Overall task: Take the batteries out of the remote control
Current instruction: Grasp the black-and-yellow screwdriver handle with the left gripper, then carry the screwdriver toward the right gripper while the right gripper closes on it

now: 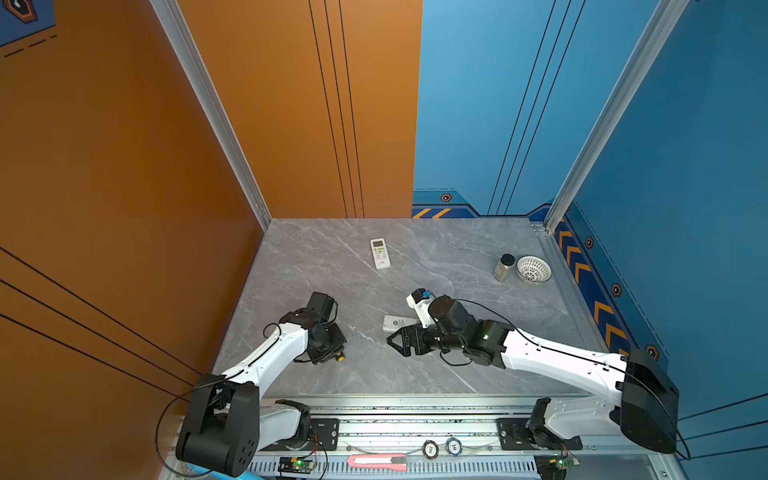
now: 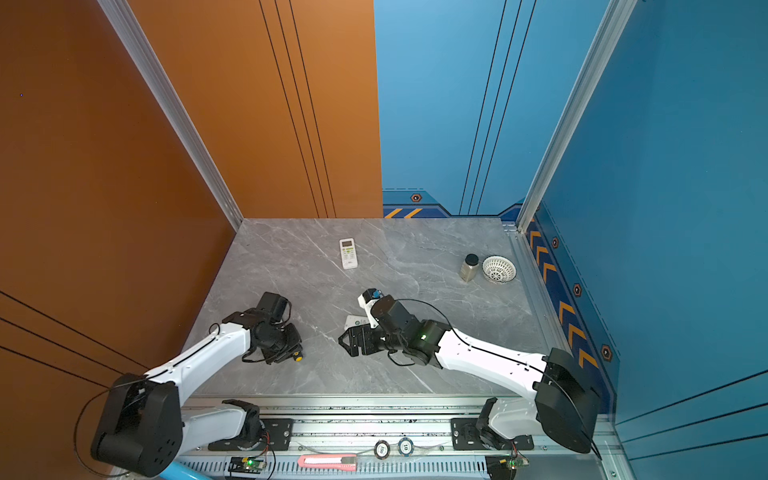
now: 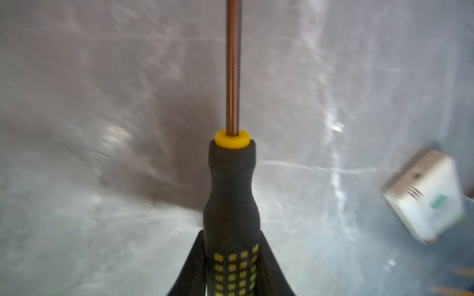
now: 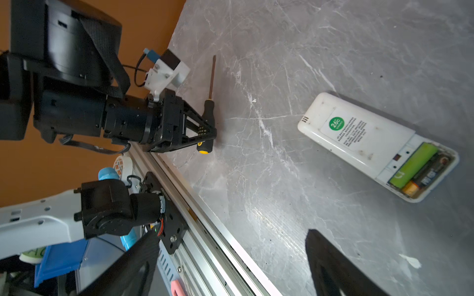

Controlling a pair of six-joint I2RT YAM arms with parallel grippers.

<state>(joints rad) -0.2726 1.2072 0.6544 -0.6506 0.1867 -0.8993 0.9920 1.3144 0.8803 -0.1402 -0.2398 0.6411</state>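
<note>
Batteries (image 4: 413, 166), right wrist view only: crosswise in remote control (image 4: 359, 134) ahead of wide-open, empty right gripper (image 4: 230, 233); left gripper (image 3: 230, 232) clamps screwdriver (image 3: 232, 184).

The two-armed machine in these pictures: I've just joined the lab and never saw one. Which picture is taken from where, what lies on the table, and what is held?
Two robot arms work at a table. Two pictures look down from above; two come from cameras on the wrists. The left gripper has its fingers around a screwdriver lying on the table. The right gripper is open and empty. Nearby lies a remote, back up, cover off, a green battery and a black one inside. Farther back: another remote, a jar, a white basket.
</note>
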